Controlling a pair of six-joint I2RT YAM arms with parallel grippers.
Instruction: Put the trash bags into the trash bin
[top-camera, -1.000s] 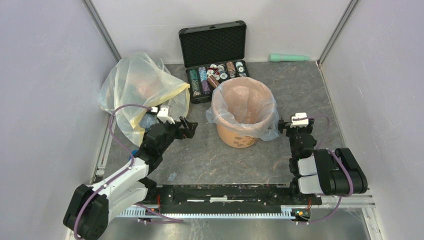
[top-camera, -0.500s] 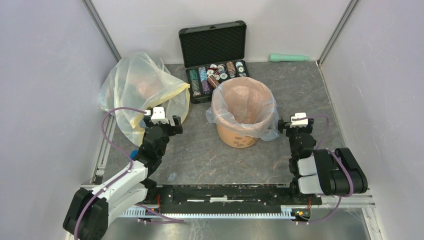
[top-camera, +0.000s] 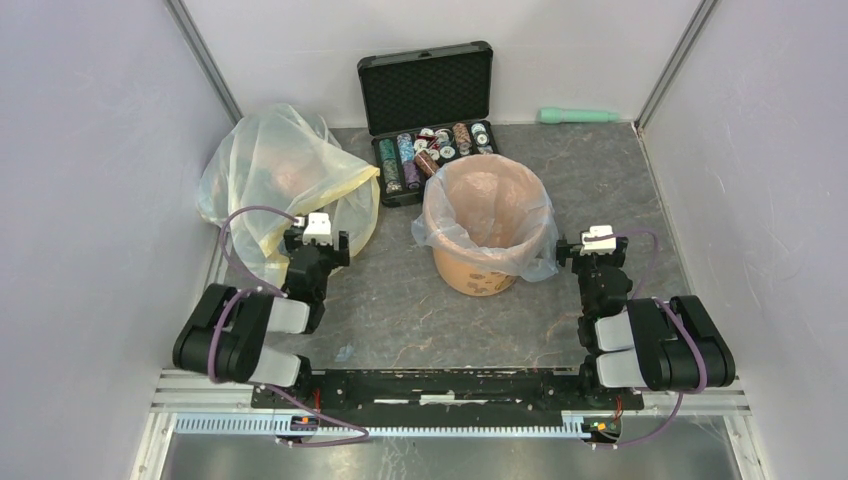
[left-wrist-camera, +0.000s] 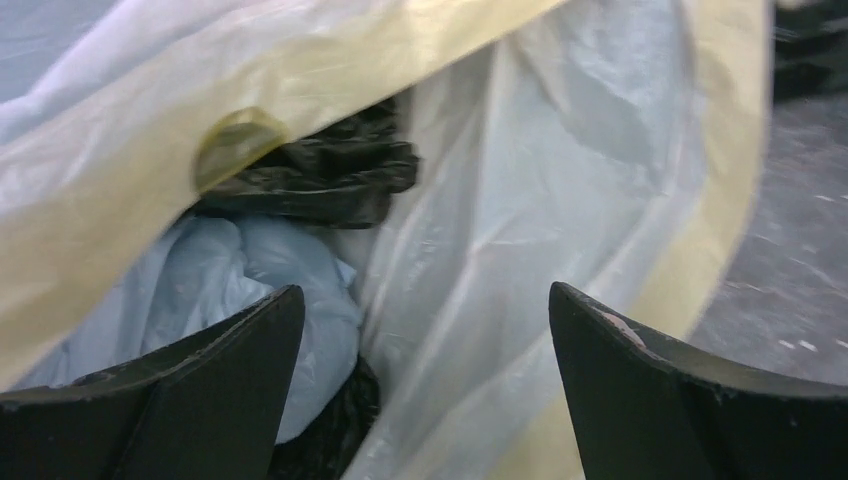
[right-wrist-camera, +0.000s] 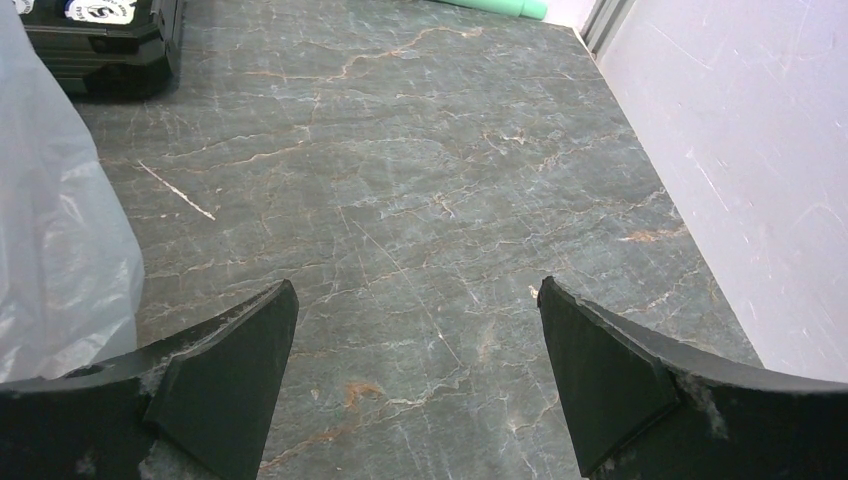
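The orange-tan trash bin (top-camera: 478, 272) stands mid-table. A thin, pale translucent trash bag (top-camera: 487, 205) lines it and drapes over its rim; the bag's hanging edge shows at the left of the right wrist view (right-wrist-camera: 50, 230). My left gripper (top-camera: 318, 238) is open and empty, its jaws wide apart, right against the large yellowish bag (left-wrist-camera: 560, 150). It points at the yellowish bag in the left wrist view (left-wrist-camera: 422, 300). My right gripper (top-camera: 590, 245) is open and empty just right of the bin, over bare table in the right wrist view (right-wrist-camera: 417, 290).
The big yellowish bag (top-camera: 280, 175) lies at the back left; crumpled pale blue plastic (left-wrist-camera: 250, 270) and black plastic (left-wrist-camera: 320, 175) show through it. An open black case (top-camera: 430, 110) of chips stands behind the bin. A green cylinder (top-camera: 580, 116) lies by the back wall.
My left arm has folded back toward its base. Its gripper has moved left from mid-table to the edge of the yellowish bag. The right arm has not moved.
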